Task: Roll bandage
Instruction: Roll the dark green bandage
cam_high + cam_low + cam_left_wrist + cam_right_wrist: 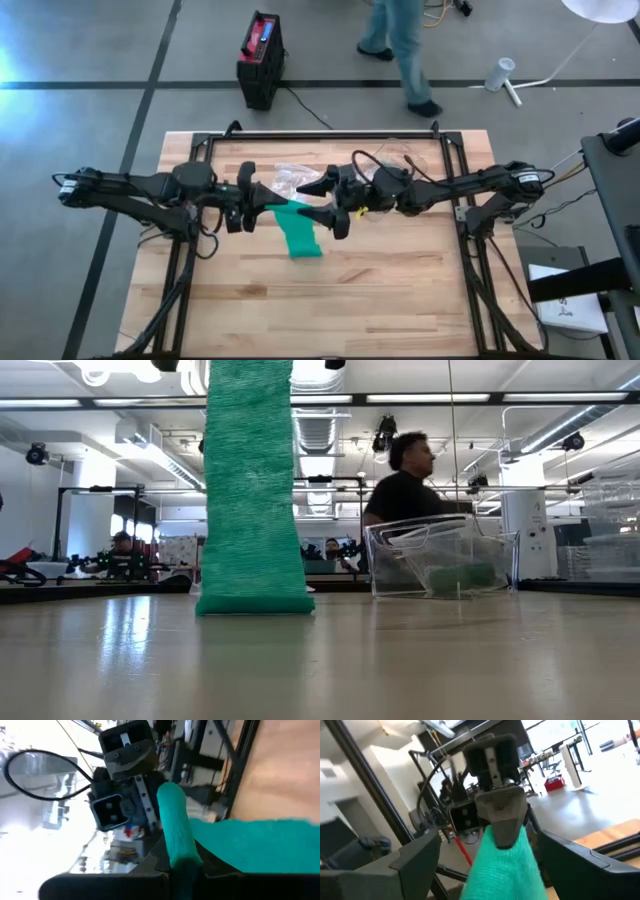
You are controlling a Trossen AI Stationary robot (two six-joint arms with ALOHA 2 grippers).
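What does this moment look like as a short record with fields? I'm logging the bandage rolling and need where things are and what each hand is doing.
scene: wooden table, two arms meeting over its middle
bandage: green bandage hangs from the hands, lower end resting on the table
left hand: left hand shut on the bandage's upper end
right hand: right hand open, fingers either side of the bandage
other item: clear plastic container on the table behind the bandage
background: person beyond the table

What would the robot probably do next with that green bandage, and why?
Probably the right gripper, now open, closes again on the bandage near the roll to wind another turn. The left gripper is shut on the rolled end, and a long strip hangs down to the table.
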